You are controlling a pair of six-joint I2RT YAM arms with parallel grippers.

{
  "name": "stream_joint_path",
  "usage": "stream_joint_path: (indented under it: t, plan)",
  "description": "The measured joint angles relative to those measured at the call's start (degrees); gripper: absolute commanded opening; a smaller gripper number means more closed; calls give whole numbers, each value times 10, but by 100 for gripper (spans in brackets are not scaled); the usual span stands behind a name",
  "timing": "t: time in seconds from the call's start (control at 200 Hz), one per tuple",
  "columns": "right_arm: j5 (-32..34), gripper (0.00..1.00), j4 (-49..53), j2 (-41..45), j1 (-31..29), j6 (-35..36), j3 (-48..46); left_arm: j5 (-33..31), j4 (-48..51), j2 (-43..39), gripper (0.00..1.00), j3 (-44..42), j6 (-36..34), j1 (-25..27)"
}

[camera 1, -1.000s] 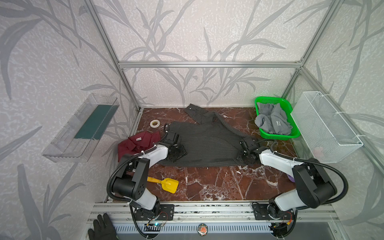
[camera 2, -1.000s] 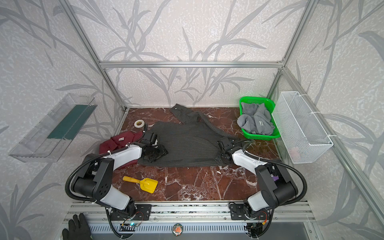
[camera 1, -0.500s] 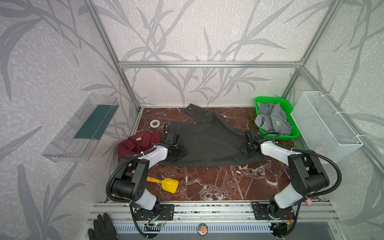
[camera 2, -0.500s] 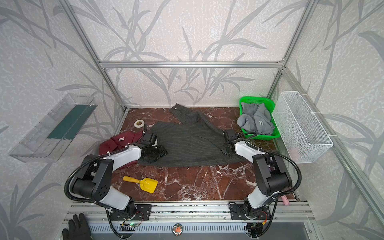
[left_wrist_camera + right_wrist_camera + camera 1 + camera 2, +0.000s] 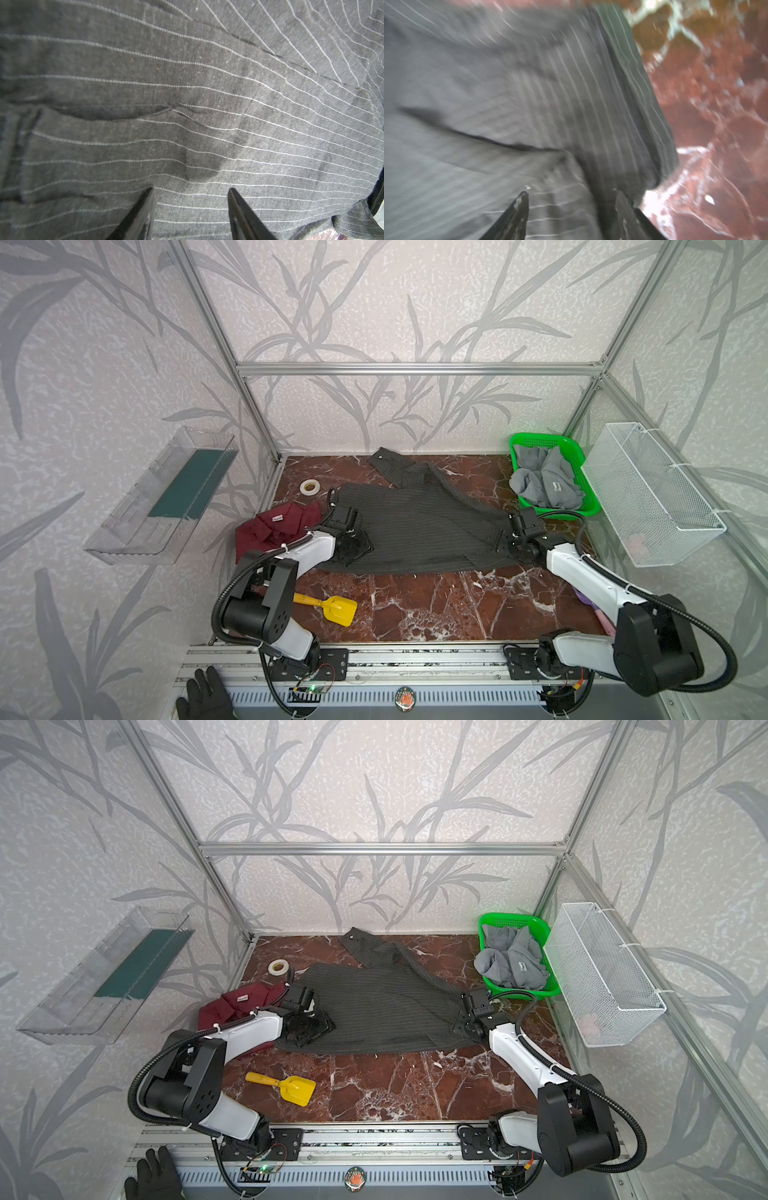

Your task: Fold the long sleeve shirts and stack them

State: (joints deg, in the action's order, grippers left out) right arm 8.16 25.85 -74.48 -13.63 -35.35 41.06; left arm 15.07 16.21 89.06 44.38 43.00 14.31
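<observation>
Charcoal pinstripe shirt (image 5: 415, 526) lies spread at centre, one sleeve trailing twd 12 o'clock. L gripper (image 5: 190, 189) at its 9 o'clock edge, jaws wide over cloth. R gripper (image 5: 570, 192) at its 3 o'clock edge, jaws wide, view blurred. Maroon shirt (image 5: 270, 526) at 9; grey shirt (image 5: 544, 481) in green basket (image 5: 582, 460) at 2.

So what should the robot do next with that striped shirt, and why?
Probably reach for the sleeve trailing toward the back and fold it over the body. The pinstriped shirt lies spread fairly flat on the table, and both the left gripper and the right gripper stand open over it, holding nothing, so that stray sleeve looks like the untidiest part.
</observation>
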Motion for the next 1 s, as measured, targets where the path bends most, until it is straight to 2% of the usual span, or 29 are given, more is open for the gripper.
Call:
stream_joint_path:
  t: [0.16,0.26,0.455,0.51,0.67,0.82,1.0]
  plan:
    - [6,60,4,-22,1,19,-2,0,0,-2,58,-2,0,0]
    - [6,45,2,-36,1,25,-2,0,0,-3,58,-3,0,0]
    - [20,26,1,-33,1,26,-4,0,0,-5,58,-5,0,2]
    - [24,17,0,-27,1,25,-8,0,0,-6,58,-6,0,2]
    - [39,0,3,-22,2,16,-18,0,0,-6,58,-6,0,3]
    - [48,0,9,-21,10,4,-20,0,0,-6,58,-6,0,3]
    - [45,0,22,-28,58,-24,-27,-1,0,-6,58,-6,-4,3]
